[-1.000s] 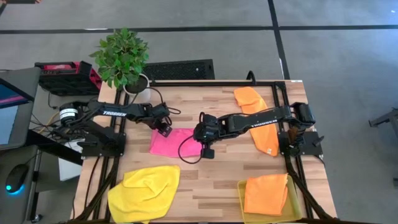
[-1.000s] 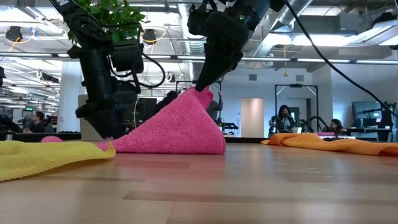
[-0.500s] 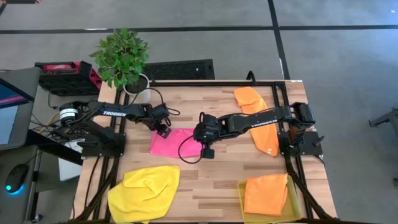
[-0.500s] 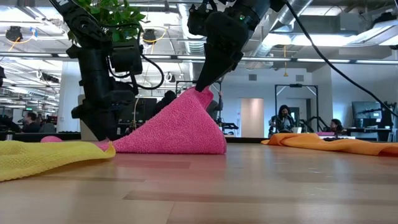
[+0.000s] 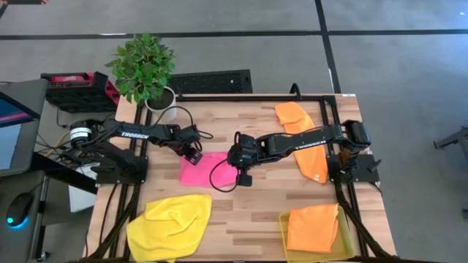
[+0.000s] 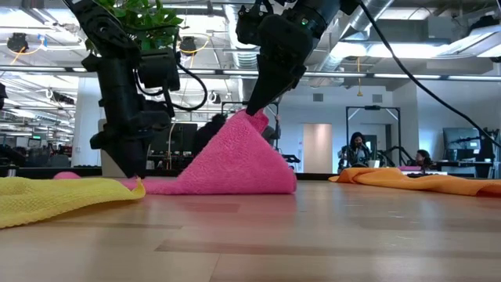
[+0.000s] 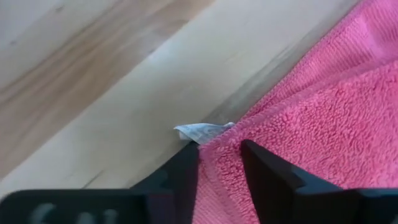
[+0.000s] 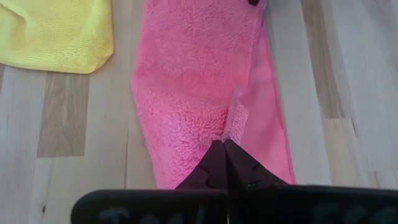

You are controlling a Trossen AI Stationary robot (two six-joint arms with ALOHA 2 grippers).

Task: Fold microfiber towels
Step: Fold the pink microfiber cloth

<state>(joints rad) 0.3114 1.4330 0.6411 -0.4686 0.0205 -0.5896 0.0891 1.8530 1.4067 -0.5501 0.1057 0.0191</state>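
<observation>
The pink towel (image 5: 207, 169) lies mid-table, with one part pulled up into a tent-like peak (image 6: 252, 117). My right gripper (image 5: 242, 175) (image 8: 224, 148) is shut on that peak. My left gripper (image 5: 194, 155) (image 7: 221, 163) is down at the towel's far left corner, beside a white label (image 7: 200, 131), with pink cloth between its fingers. A yellow towel (image 5: 172, 225) lies crumpled at the near left. One orange towel (image 5: 301, 120) lies at the far right, partly under the right arm. Another orange towel (image 5: 313, 228) rests in the tray. My left gripper has the pink towel's edge (image 7: 219, 144) between its two fingers, right by the white label. The fingers come from above, slanting down. That corner stays low on the table. My right gripper pinches a bunched fold of the towel (image 8: 235, 119) between its shut fingertips, slanting down from above. The fold is lifted clear, and the cloth slopes from it down to the table on both sides (image 6: 235, 168).
A translucent yellow tray (image 5: 283, 223) stands at the near right corner. A potted plant (image 5: 144, 67) stands at the far left edge. Bare wood (image 5: 248, 208) shows between the yellow towel and the tray.
My left gripper has shifted a little toward the table's near side at the towel's far left corner. The towel's left edge has moved right, and the base of the tent has spread toward the right. The peak and my right gripper have stayed put.
</observation>
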